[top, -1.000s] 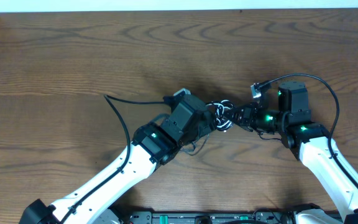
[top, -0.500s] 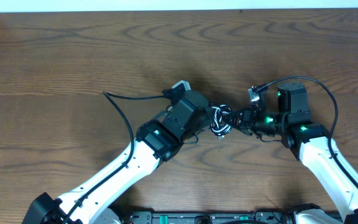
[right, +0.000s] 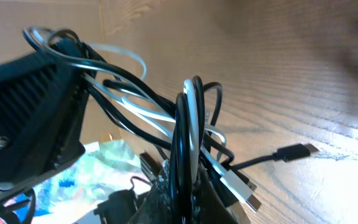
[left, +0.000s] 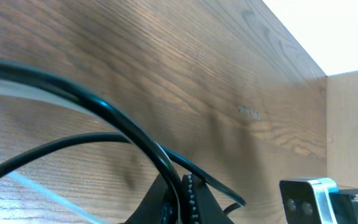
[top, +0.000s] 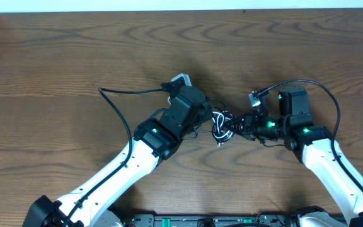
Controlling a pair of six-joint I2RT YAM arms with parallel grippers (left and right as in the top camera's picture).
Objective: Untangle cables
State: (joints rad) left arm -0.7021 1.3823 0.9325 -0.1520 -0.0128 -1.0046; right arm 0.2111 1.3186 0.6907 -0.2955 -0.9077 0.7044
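The cables [top: 221,125], a small knot of black and white cords, hang between the two grippers at mid-table. My left gripper [top: 208,120] is at the knot's left side. In the left wrist view it [left: 180,188] is shut on a black cable [left: 104,109] that arcs away to the left. My right gripper [top: 236,125] holds the knot's right side. In the right wrist view it [right: 182,190] is shut on a loop of black and white cables [right: 188,121]. A white plug [right: 236,186] and a black plug [right: 294,151] dangle near the wood.
The brown wooden table [top: 74,50] runs to a white far edge [top: 169,5]. A thicker black arm cable [top: 115,104] loops out left of the left arm. Another arm cable [top: 325,91] arcs over the right arm.
The left gripper has closed on a black cable and shifted toward the far side. The knot has drifted slightly left, and the right gripper shifted slightly toward the near side, still shut.
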